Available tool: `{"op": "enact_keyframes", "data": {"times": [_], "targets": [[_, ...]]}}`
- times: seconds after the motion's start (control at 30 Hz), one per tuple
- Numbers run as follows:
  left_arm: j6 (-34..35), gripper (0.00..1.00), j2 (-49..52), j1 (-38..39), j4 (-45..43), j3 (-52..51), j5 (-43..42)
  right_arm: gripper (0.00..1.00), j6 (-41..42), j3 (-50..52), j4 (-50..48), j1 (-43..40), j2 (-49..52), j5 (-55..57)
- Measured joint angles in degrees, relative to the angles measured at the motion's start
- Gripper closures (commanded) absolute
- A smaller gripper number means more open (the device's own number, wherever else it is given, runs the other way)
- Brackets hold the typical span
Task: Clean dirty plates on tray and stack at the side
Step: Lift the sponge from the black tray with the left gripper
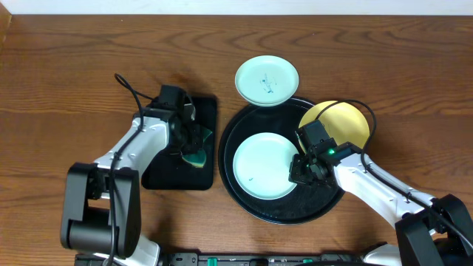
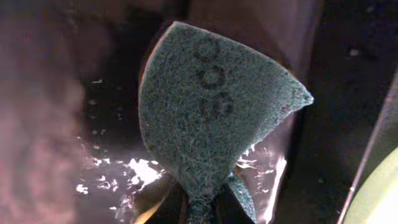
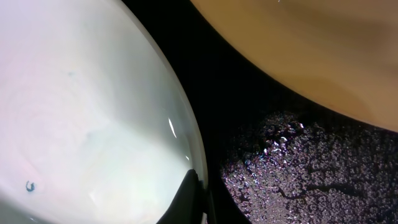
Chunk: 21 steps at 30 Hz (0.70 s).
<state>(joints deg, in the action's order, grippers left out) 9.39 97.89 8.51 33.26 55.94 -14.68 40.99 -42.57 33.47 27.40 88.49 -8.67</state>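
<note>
From overhead, the large round glossy black tray [image 1: 288, 210] lies right of centre on the brown wooden table [image 1: 74, 59]. A pale mint-blue round plate [image 1: 259, 166] lies flat inside it. A second pale mint-blue round plate [image 1: 267, 80], with dark smears at its centre, sits at the far side with its near edge over the tray's rim. A pale yellow round plate [image 1: 347, 122] overlaps the tray's right rim and is partly hidden by the right arm. The right gripper [image 1: 301, 168] sits at the right edge of the plate in the tray. The left gripper [image 1: 194, 144] hangs over a small rectangular black tray [image 1: 166, 174] with a green scouring sponge [image 1: 196, 157] at its tip

In the left wrist view, the sponge [image 2: 211, 106] fills the middle, folded and pinched at its lower end between the closed jaws. Wet glints shine on the rectangular tray [image 2: 112, 168] beneath

In the right wrist view, the mint-blue plate [image 3: 81, 106] shows a tiny blue mark near its lower left. One dark finger [image 3: 186, 196] lies against its rim. The jaws are closed, but I cannot tell whether they nip the rim. The yellow plate [image 3: 311, 50] is at upper right, with the round tray's speckled black floor [image 3: 298, 174] between the two plates
</note>
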Motion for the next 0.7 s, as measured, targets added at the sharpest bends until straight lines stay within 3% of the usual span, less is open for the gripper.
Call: {"op": "enact_keyframes", "data": {"times": [0.47, 0.7], "targets": [[-0.1, 0.93, -17.0, -0.2, -2.3, -0.1, 3.9, 0.98, 0.0, 0.1, -0.2, 0.0, 0.0, -0.4], [-2.7, 0.92, -19.6, -5.1, -5.8, -0.1, -9.0, 0.99, 0.0, 0.1, -0.2, 0.0, 0.0, -0.4]]}}
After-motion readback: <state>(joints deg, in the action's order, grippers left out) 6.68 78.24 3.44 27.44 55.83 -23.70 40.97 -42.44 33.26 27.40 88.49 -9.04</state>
